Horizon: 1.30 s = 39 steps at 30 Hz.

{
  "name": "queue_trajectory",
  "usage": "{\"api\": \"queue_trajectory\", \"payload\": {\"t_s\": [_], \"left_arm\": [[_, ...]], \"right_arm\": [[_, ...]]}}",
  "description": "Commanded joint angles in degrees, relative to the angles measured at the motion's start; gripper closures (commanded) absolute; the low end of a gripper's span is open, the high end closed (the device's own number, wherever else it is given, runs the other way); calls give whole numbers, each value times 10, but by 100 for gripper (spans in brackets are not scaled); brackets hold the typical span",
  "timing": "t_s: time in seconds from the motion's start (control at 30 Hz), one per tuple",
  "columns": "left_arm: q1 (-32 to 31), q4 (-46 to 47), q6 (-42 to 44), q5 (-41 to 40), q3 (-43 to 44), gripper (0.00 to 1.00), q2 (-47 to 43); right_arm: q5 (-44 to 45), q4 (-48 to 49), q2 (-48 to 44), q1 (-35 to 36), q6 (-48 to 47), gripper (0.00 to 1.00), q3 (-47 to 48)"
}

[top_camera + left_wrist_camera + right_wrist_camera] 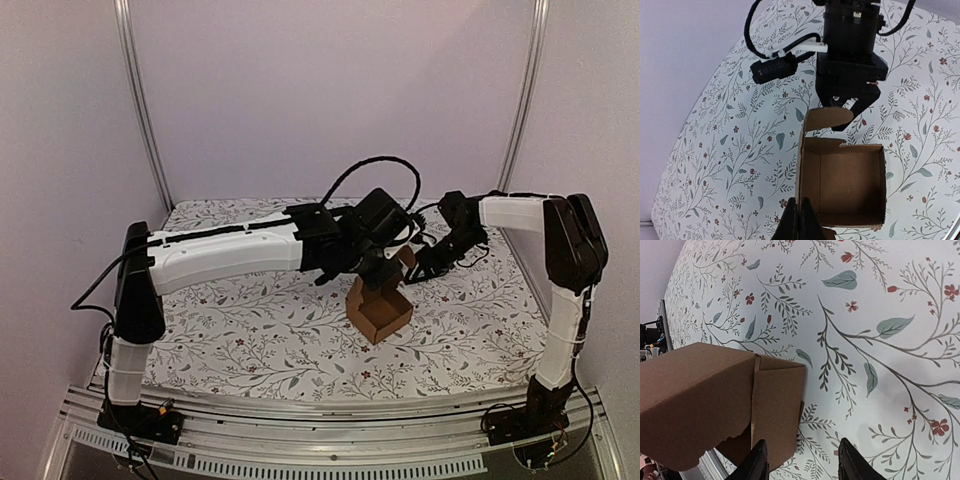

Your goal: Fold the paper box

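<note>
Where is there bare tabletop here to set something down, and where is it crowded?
Free: the floral cloth between the left arm and the front rail, and right of the paper box. Crowded: mid-table, where the left gripper and right gripper meet at the box.

The paper box [380, 312] is plain brown and unmarked. The table cover [250, 320] is white, printed with grey-green leafy sprigs and small red flowers. The left arm [230, 255] and the right arm [563, 330] are white with black joints. The cable [378, 159] is black. The walls [330, 90] are pale lilac.
</note>
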Motion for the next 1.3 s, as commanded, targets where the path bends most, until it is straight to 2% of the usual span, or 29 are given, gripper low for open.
{"api": "queue_trajectory", "payload": {"t_s": [0.0,0.1,0.2,0.37,0.43,0.6,0.77,0.93,1.07,1.27], "left_arm": [[-21,-13,10,-15,12,100,27],[-21,-18,12,-19,12,100,28],[-21,-18,13,-20,12,100,25],[-21,-16,20,-24,14,100,21],[-20,-16,22,-26,14,100,17],[-18,-18,19,-18,13,100,14],[-18,-24,16,-18,23,100,19],[-18,-28,17,-17,33,100,23],[-17,-44,21,-20,44,100,26],[-13,-49,23,-17,42,100,26]], "right_arm": [[7,-32,-69,-43,-20,54,-33],[-18,-39,-124,-77,-43,54,-71],[-10,-47,-225,-85,-96,54,-117],[-45,-145,-367,-68,-323,55,-202],[-14,-177,-391,-20,-411,58,-229],[171,-76,-458,172,-445,62,-328],[314,17,-442,310,-448,72,-317],[449,175,-389,414,-440,76,-291],[497,240,-330,449,-437,77,-252],[530,295,-275,456,-437,78,-238]]}}
